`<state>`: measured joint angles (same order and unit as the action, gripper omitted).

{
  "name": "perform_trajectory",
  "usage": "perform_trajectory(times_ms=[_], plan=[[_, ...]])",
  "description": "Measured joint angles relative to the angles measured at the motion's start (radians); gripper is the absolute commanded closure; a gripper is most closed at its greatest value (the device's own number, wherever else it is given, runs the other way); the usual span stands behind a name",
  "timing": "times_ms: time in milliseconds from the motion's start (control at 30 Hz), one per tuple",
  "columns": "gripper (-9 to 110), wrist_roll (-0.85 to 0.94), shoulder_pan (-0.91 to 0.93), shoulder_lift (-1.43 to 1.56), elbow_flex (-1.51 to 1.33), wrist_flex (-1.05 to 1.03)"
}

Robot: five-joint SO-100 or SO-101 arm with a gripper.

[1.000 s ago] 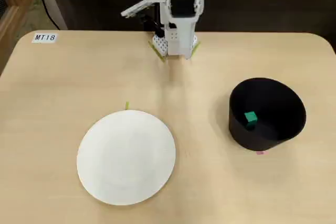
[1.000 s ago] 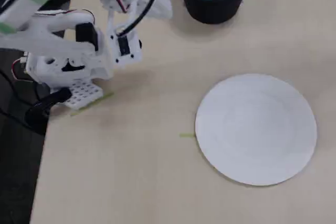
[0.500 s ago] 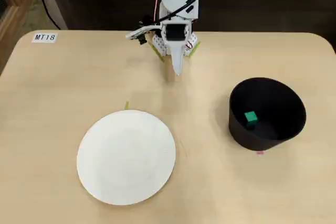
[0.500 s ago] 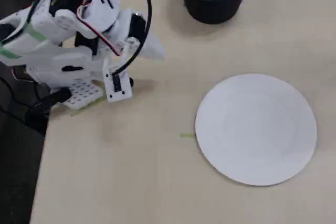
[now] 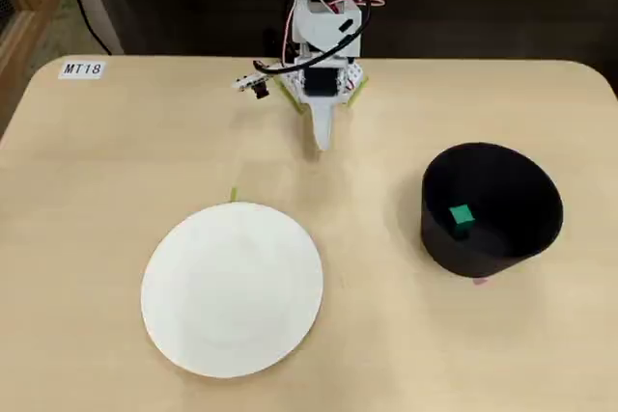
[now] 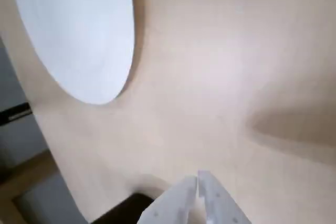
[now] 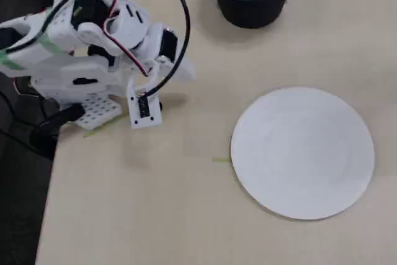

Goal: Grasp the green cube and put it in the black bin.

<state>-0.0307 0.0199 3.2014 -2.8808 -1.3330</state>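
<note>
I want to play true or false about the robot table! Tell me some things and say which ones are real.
1. The green cube sits inside the black bin. True.
2. The white plate has the cube on it. False: the plate is bare.
3. The claw is shut and holds nothing. True: in the wrist view its fingers meet with nothing between them.
4. The claw hangs right over the bin. False: it is folded back near the arm's base, away from the bin.
5. The bin touches the plate. False: bare table lies between them.
</note>
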Motion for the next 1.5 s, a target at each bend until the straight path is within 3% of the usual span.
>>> perform_trajectory(times_ms=[1500], plan=[[101, -0.017, 0.015, 0.000, 0.000, 0.000]])
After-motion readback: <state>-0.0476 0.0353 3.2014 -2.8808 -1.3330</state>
